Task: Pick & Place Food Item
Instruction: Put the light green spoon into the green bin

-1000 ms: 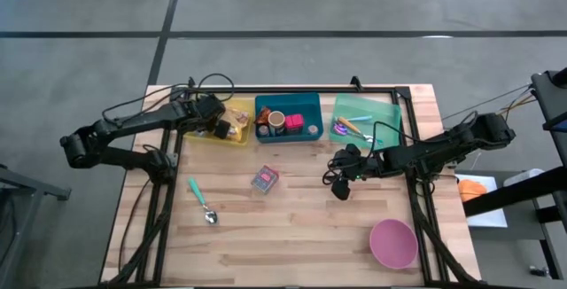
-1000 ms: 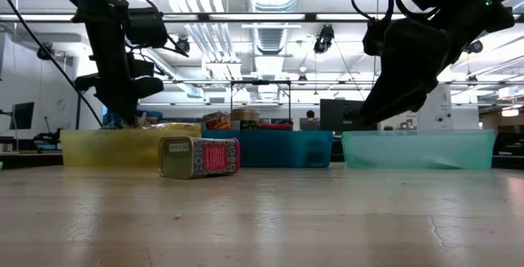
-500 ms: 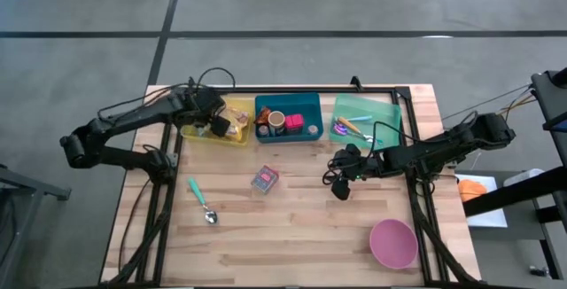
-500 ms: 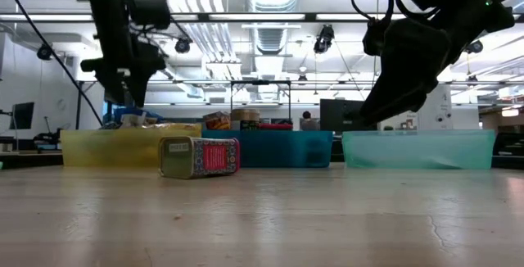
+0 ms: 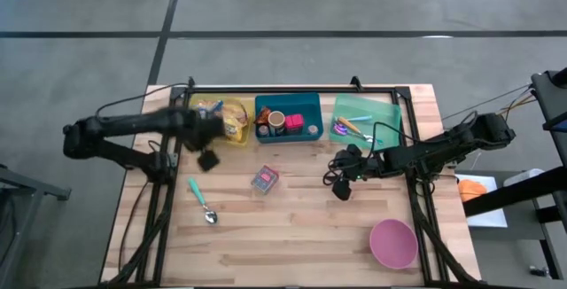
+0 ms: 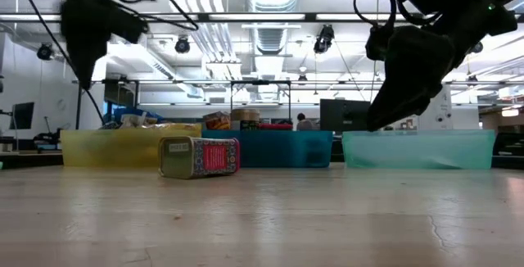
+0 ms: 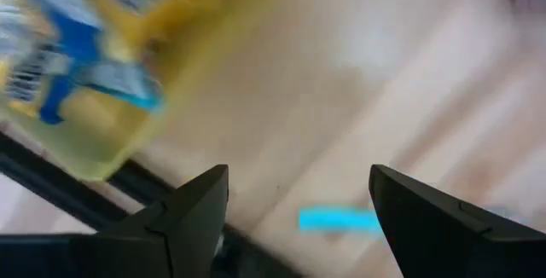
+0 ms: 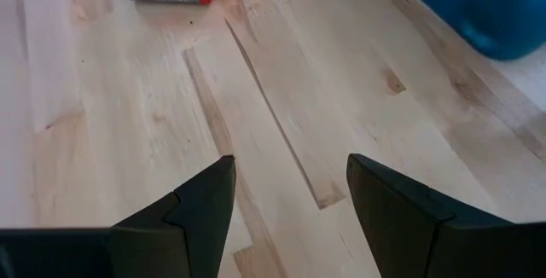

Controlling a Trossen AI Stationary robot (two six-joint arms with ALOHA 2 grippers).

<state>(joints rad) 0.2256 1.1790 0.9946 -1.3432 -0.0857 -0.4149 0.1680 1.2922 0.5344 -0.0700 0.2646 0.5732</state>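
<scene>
A yellow bin [image 5: 244, 139] at the far left holds snack bags [image 5: 232, 119], blue and yellow in the left wrist view [image 7: 51, 73]. My left gripper [image 5: 208, 159] hangs open, pointing down, over bare table just in front of that bin, with nothing between its fingers [image 7: 299, 180]. A red and blue tin [image 5: 265, 179] lies on its side at the table's middle [image 6: 199, 156]. My right gripper [image 5: 341, 190] stands open over the table right of the tin, slanting down, also empty [image 8: 290, 163].
A blue bin [image 5: 312, 103] with cans and a green bin [image 5: 386, 112] with utensils stand along the far edge. A teal spoon [image 5: 202, 200] lies near the left, a pink bowl [image 5: 393, 242] at the near right. Bare wood lies between tin and bowl.
My left gripper has risen out of the yellow bin and swung toward the table's near left, turning as it went; it now hangs over bare table, blurred by its motion. The snack bags stay in the bin. My right arm has kept still.
</scene>
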